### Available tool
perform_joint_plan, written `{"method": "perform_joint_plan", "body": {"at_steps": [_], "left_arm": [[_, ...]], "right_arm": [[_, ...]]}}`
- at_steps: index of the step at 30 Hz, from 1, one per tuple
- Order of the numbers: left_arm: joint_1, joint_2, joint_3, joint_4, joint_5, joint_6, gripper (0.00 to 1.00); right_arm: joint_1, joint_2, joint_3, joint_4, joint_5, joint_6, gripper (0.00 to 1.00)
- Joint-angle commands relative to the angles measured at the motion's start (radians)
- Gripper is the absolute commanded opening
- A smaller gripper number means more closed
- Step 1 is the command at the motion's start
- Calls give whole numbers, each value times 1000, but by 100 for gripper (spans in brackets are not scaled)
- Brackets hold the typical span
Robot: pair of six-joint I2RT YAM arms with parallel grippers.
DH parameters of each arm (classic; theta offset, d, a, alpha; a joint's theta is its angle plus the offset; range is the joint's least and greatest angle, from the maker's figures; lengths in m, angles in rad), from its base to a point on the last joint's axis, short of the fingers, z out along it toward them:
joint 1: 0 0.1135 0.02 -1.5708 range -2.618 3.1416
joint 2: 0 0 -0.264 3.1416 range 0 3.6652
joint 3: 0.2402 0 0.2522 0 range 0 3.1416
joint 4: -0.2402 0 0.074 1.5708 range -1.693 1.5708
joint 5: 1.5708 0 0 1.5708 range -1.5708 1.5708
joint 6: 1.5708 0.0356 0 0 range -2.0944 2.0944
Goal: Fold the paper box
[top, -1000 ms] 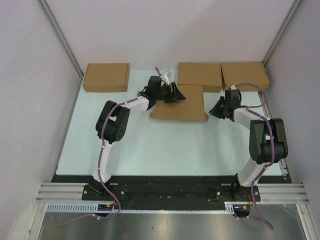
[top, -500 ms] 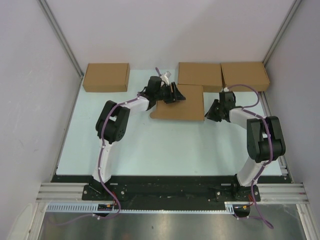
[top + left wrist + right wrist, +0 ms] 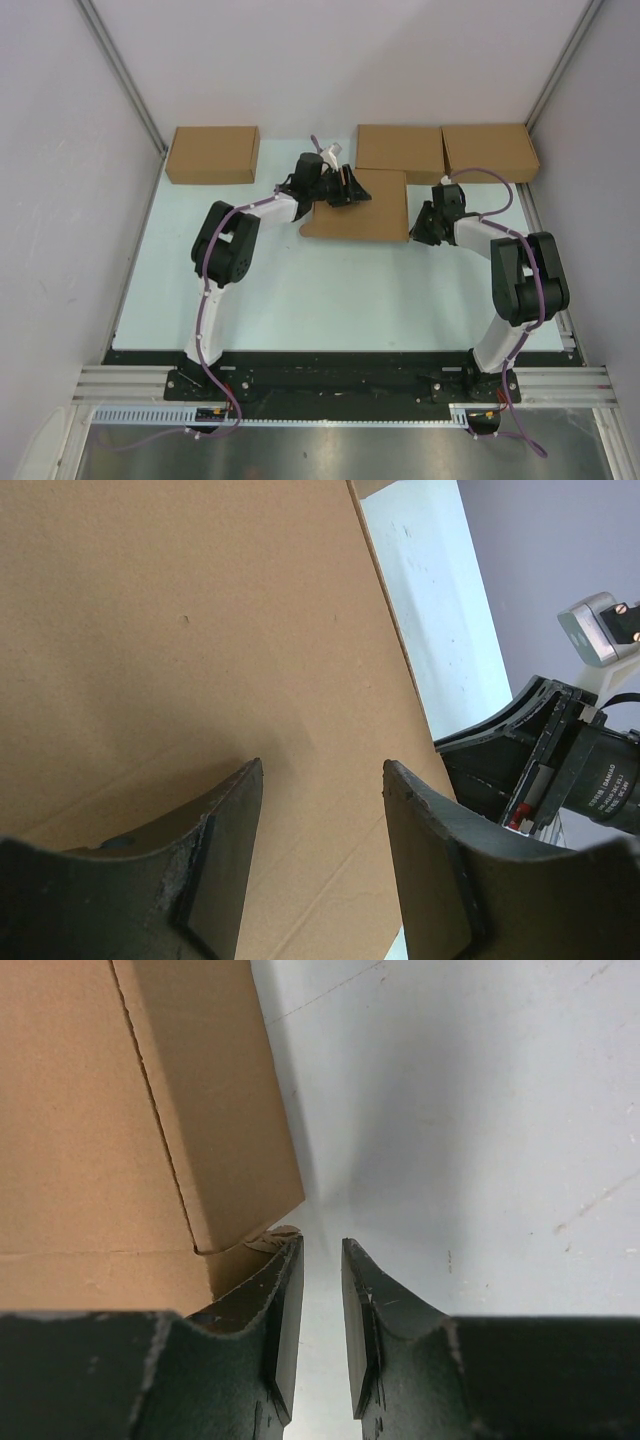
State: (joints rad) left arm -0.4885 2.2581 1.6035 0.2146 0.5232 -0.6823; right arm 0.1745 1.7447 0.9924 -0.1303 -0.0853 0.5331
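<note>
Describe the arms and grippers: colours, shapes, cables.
Both arms, left arm and right arm, have white links joined by bulky black joint housings. A purple cable runs along each. The left gripper and right gripper carry two dark, curved, tapering fingers with flat inner faces.

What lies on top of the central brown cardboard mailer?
Only the open left tool is over the brown cardboard mailer; whether it touches is unclear. Its inside is hidden.

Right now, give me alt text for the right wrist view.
The right claw, jaws narrowly apart with nothing between them, sits at the bottom edge, one tip beside a corner of the brown cardboard paper box filling the left. Pale table fills the right.
</note>
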Motion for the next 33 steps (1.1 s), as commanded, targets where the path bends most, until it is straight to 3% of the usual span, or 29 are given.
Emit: {"method": "perform_joint_plan", "body": {"at_steps": [1,25,28,33], "left_arm": [[-4,0,-30,-58,-15,1,58],[37,-28,-53,-70,-19,20,58],[41,-28,-53,-75,-20,23,58],[47,-28,-53,-80,-20,27,58]], "right_arm": [[13,-16,-3,20,22,-22,27],[11,-82,-170,225,-1,21,28],[19,-129,-170,178,56,-7,28],[106,-282,-172,6,283,-73,28]]}}
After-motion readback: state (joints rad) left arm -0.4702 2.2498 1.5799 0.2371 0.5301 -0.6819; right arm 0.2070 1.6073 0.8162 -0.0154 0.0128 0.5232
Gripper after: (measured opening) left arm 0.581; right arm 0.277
